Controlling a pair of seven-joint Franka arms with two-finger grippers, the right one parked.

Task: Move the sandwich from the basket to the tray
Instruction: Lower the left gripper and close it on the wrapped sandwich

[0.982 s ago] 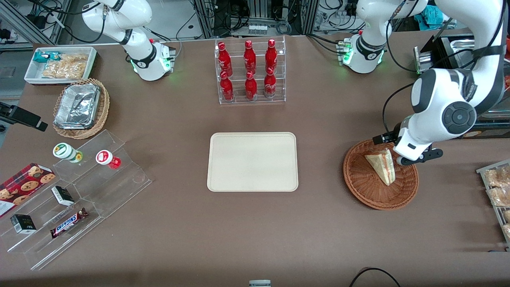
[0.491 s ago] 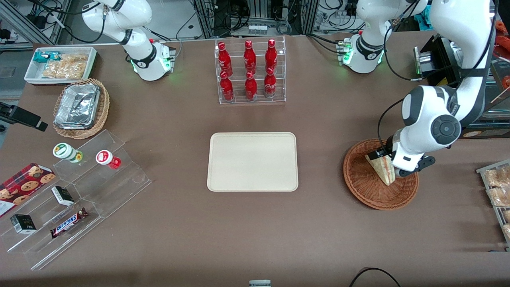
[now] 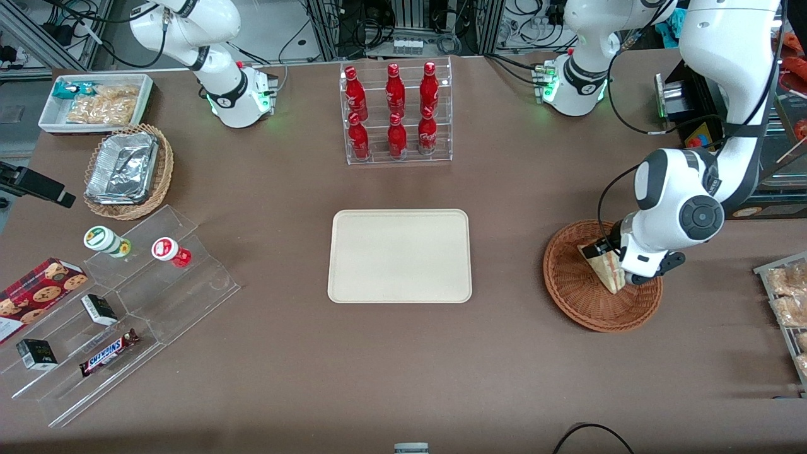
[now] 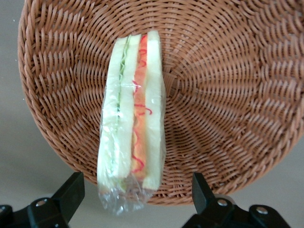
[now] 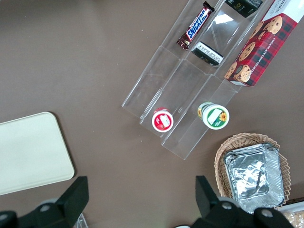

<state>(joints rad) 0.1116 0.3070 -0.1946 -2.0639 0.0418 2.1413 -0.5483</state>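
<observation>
Reach-to-grasp step. Tray point(image 3: 400, 255) sits bare mid-worktop; at its 3 o'clock the basket point(image 3: 602, 275) holds the sandwich point(image 3: 606, 270), not yet lifted. Tool point(image 3: 615, 263) is low over it, fingers point(image 4: 71, 192) apart, straddling the wedge's end without touching. Next, probably: drop a bit, close on the bread, lift, carry toward 9 o'clock. Front view shows the fingers on either side of the wrist; wrist view shows the gap, the cling wrap and filling, but no tray.
</observation>
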